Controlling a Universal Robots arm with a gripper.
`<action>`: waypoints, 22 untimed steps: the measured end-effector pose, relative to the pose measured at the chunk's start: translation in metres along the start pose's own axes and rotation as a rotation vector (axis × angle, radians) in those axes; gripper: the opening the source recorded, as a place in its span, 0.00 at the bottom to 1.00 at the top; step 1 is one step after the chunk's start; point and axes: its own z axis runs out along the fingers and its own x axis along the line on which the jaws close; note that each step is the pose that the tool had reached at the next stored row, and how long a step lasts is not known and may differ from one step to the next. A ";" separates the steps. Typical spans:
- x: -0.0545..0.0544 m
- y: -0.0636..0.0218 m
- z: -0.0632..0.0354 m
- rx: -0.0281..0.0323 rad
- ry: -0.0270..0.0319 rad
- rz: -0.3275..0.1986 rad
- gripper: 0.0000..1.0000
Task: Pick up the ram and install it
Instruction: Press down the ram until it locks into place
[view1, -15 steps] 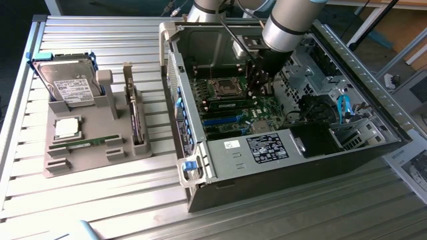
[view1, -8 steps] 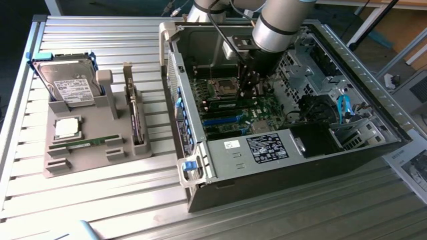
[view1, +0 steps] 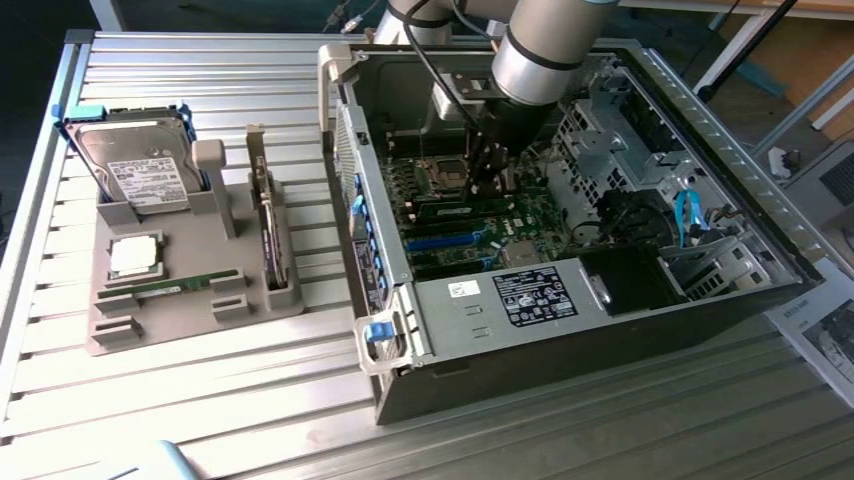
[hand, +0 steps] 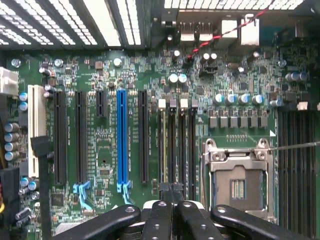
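One risk: gripper (hand: 172, 207), fingers clenched on nothing I can see, is hanging right over the memory slots (hand: 176, 145). Any sideways drift is risking scraping the motherboard (hand: 105, 165).

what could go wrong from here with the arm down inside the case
1. The gripper is shut right over the memory slots, next to the open processor socket. A small sideways drift might hit the socket.
2. A ram stick lies on the grey tray outside the case. If the fingers hold nothing, pressing down may only scrape the slots.
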 end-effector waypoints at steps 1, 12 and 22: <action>0.000 0.0002 0.0000 0.0000 0.0000 0.000 0.10; 0.000 0.0051 0.0013 0.0000 0.0001 0.000 0.10; 0.000 0.0050 0.0028 0.0000 0.0000 0.000 0.10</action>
